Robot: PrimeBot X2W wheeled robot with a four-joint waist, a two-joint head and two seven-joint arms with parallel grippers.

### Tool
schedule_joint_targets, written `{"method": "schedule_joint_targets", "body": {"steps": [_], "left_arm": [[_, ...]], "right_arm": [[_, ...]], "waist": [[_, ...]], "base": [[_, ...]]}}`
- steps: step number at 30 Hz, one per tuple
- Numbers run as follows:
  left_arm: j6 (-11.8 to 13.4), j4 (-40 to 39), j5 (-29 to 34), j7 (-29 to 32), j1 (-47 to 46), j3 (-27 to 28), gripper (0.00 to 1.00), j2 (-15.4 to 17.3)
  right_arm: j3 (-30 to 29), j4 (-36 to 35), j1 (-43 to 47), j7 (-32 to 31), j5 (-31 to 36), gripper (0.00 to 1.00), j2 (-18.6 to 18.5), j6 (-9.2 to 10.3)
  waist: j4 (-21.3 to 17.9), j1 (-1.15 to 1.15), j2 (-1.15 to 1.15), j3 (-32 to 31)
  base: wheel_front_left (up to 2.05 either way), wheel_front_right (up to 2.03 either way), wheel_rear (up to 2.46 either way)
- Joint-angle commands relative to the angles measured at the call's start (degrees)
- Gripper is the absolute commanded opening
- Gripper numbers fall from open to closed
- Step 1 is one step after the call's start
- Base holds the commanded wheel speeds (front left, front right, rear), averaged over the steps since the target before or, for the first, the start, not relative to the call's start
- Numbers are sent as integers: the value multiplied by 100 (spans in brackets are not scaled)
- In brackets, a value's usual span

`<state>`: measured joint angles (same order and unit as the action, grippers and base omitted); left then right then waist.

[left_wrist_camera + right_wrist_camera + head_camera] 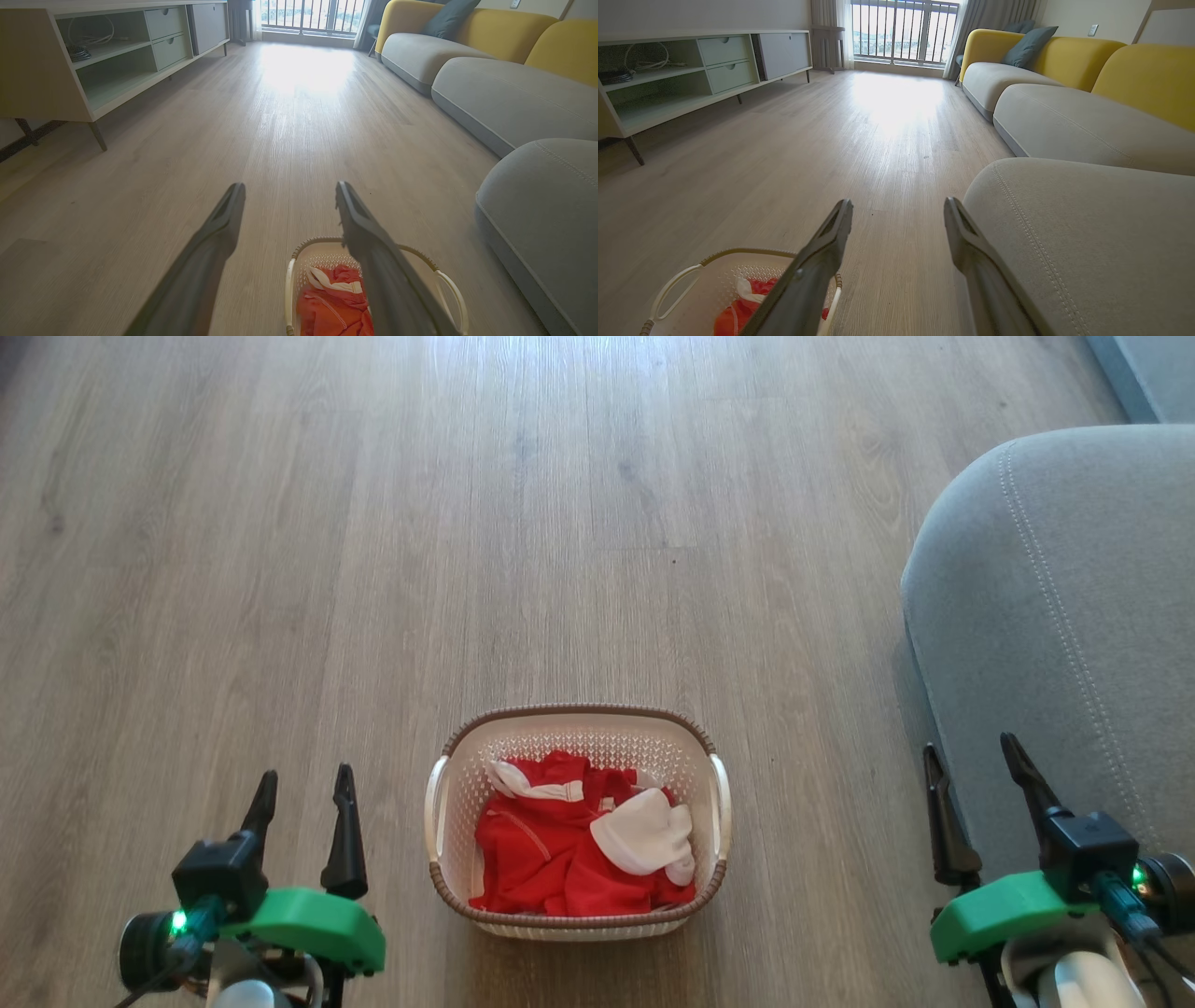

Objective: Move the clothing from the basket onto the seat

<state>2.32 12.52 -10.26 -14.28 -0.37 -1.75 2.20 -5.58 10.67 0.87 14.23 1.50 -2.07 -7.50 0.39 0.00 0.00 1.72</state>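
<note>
Nearest, the left tool (307, 771) and the right tool (969, 743) hang low on either side of the work. Each has its two dark fingers standing wide apart with nothing between them. Between the two, on the wooden floor (560, 523), sits the cream perforated basket (597, 744). The red clothing (546, 859) lies inside it, heaped against the near rim and spreading almost from one side handle to the other, with the basket's far wall left bare. The clothing looks light, limp and crumpled, so it should neither slip nor break, but it will likely sag, trail and perhaps drag a second piece up with it. The basket itself seems light enough to shift or tip if fabric snags on its rim. A good hold is probably a pinch on a raised fold near the middle of the heap, or on the white cuff (537, 791) at its far edge. The puffy white patch (644, 831) is a poorer choice, since it may be a loose separate piece. Farther off to the robot's right, the grey seat (1055, 616) stands apart from the basket, its rounded edge just beside the right tool.
</note>
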Motion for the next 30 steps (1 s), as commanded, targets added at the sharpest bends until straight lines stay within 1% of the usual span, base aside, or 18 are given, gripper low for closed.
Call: {"method": "schedule_joint_targets", "body": {"steps": [1, 17, 24, 30], "left_arm": [[39, -182, -24, -72, -144, 163, 100, 67], [37, -238, -13, -72, -207, 135, 100, 67], [-2, -343, 2, -72, -451, -38, 100, 67], [-3, -358, 7, -72, -1035, -502, 100, 67]], "right_arm": [[148, -144, -62, 77, -27, 100, -81, 1], [202, -30, -153, 77, -101, 100, -81, 1], [185, -171, -349, 77, -123, 100, -81, 1], [162, -425, -757, 77, -144, 100, -81, 1]], "waist": [[1, 0, 0, 6], [-13, 0, 0, 134], [-40, 0, 0, 565], [-102, 0, 0, 1366]], "base": [[0, 0, 0], [0, 0, 0], [0, 0, 0], [0, 0, 0]]}}
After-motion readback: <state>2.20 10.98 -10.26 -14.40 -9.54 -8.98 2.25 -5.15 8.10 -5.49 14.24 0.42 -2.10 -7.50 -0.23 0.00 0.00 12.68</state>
